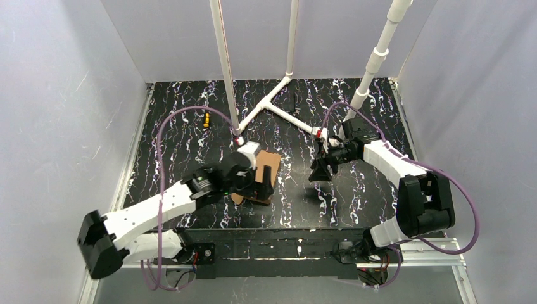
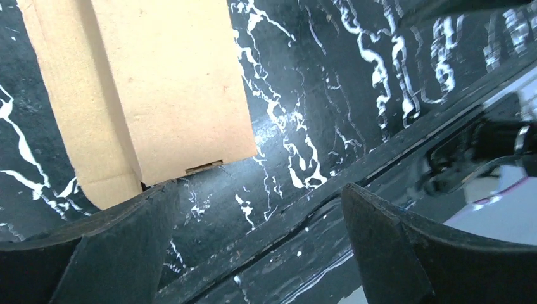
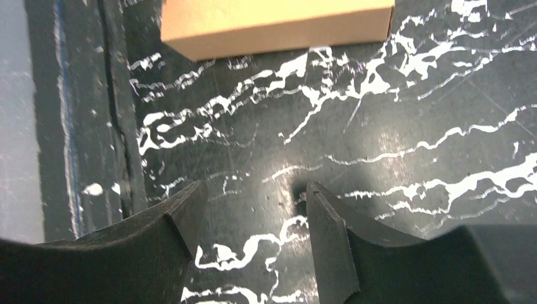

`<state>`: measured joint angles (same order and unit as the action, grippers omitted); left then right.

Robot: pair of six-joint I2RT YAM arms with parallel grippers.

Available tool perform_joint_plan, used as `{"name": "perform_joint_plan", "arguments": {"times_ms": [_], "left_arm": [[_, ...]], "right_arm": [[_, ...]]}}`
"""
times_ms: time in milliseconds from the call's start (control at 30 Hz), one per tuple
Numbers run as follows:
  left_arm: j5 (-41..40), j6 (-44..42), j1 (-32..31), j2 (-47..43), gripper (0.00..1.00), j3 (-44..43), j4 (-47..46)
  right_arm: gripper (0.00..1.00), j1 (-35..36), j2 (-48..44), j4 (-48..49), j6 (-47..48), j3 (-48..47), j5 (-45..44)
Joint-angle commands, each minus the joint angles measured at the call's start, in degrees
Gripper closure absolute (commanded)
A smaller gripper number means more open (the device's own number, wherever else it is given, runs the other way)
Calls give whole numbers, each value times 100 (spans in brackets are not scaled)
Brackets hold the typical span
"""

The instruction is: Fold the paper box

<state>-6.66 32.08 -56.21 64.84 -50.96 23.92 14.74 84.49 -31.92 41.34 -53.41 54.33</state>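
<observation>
The paper box lies on the table, not fully folded shut; left gripper wide open, empty, just beside it; right gripper part open, empty, near it.

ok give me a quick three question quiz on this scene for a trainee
1. True or false: the left pincer is clamped on the paper box.
2. What lies between the fingers of the right pincer? A) a cardboard flap B) only the bare marbled table C) a roll of tape
3. In the top view, which arm reaches closer to the box?
Key: 1 false, its jaws stand open and the box lies beyond the fingers. 2 B. 3 the left arm.
</observation>
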Motion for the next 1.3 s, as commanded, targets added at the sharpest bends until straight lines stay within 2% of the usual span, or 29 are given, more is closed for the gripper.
{"name": "perform_joint_plan", "arguments": {"times_ms": [0,133,200,233,267,300,400,500,633,700,767,833,933,1000,1100,1167,1267], "left_arm": [[1016,257,732,-1034,2,1087,-1195],[1157,353,1196,-1813,2,1733,-1548],[1107,373,1379,-2038,2,1891,-1541],[1099,380,1485,-2091,2,1949,-1524],[1097,404,1592,-2138,2,2009,-1540],[1103,439,1705,-2172,2,2080,-1575],[1185,598,2075,-2256,2,2294,-1791],[1206,779,2438,-2348,5,2534,-2013],[1222,968,2886,-2310,14,2871,-2270],[1363,1055,3110,-2179,24,3048,-2485],[1388,1080,3260,-1959,39,3125,-2602],[1343,1009,3304,-1728,55,3085,-2609],[1446,870,3316,-1239,70,2874,-2692],[1687,800,3317,-755,76,2662,-2769],[2178,706,3316,20,84,2324,-2853],[2430,690,3283,355,86,2207,-2926],[2738,790,3174,674,87,2169,-3178]], "right_arm": [[32,11,-438,-751,914,-202,-657],[30,19,-837,-917,1239,-143,-1293],[26,20,-1079,-971,1427,-116,-1666],[20,20,-1217,-967,1543,-106,-1810],[7,15,-1326,-869,1494,-73,-1964],[2,19,-1393,-678,1331,-34,-2027],[2,20,-1244,-902,1079,-163,-1791],[2,66,-846,-1694,1768,-411,-1282],[3,547,-981,-928,1354,-161,-1737],[7,1017,-983,-469,1016,-62,-2142],[17,1405,-766,-159,678,-126,-2547],[32,1659,-389,142,411,-286,-2924],[54,1927,158,425,-60,-654,-3206],[68,2136,549,634,-319,-791,-3453],[83,2459,987,1003,-763,-899,-3729],[90,2550,1183,1231,-1066,-968,-3832],[95,2571,1368,1407,-1455,-1119,-3896]]}}
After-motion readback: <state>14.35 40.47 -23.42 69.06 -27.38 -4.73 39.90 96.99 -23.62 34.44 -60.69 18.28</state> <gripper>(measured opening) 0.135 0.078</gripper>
